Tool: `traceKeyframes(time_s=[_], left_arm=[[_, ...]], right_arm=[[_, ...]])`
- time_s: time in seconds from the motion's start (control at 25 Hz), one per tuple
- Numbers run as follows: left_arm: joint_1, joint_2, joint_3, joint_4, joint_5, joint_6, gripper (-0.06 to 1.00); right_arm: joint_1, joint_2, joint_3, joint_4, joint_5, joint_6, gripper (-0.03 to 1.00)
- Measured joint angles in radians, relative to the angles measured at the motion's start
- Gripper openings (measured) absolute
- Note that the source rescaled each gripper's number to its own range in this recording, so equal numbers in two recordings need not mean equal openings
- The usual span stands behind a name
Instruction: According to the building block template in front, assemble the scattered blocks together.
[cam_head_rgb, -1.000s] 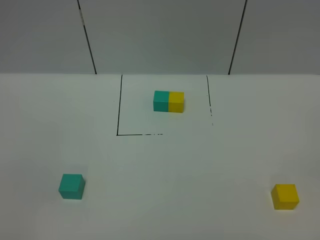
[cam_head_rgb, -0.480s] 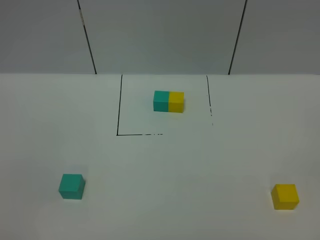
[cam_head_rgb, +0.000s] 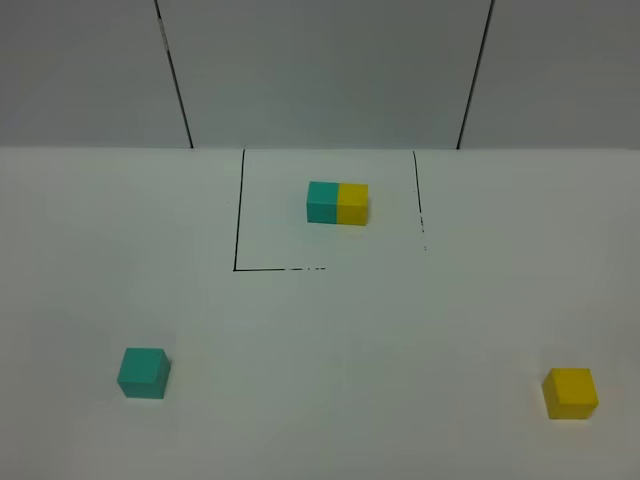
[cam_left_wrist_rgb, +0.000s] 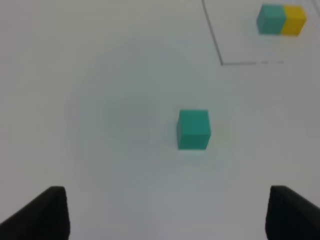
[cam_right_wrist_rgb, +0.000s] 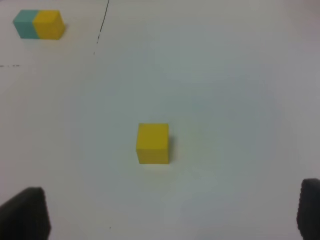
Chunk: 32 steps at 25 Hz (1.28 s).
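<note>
Where black lines (cam_head_rgb: 238, 220) mark a frame at far-mid table (cam_head_rgb: 330, 330), template (cam_head_rgb: 337, 203) sits inside it, teal half on the left, yellow half on the right. Teal cube (cam_head_rgb: 143, 373) lies near-left and yellow cube (cam_head_rgb: 570, 393) near-right, well apart, both flat on the table and outside the frame. L gripper (cam_left_wrist_rgb: 162, 215): jaws spread wide, nothing held, teal cube ahead of tips w/ clear gap; R gripper (cam_right_wrist_rgb: 165, 212): likewise wide and empty, yellow cube ahead, not touching.
</note>
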Motion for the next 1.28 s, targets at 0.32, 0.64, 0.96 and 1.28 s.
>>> traceKeyframes(time_s=[0.32,0.64,0.96,1.28], left_arm=[[0.0,0.411,-0.056,-0.029,-0.137,0.0,0.71],[0.0,0.963,-0.196,-0.107,-0.16,0.082,0.71],[-0.138,1.356,-0.321,-0.132,-0.173,0.128,0.71],[-0.311,1.584,-0.468,0.166,-0.163,-0.305,0.71]], right_arm=[[0.0,0.0,0.0,0.0,0.0,0.0,1.0],[0.0,0.0,0.0,0.0,0.0,0.0,1.0],[0.0,0.0,0.0,0.0,0.0,0.0,1.0],[0.0,0.0,0.0,0.0,0.0,0.0,1.0]])
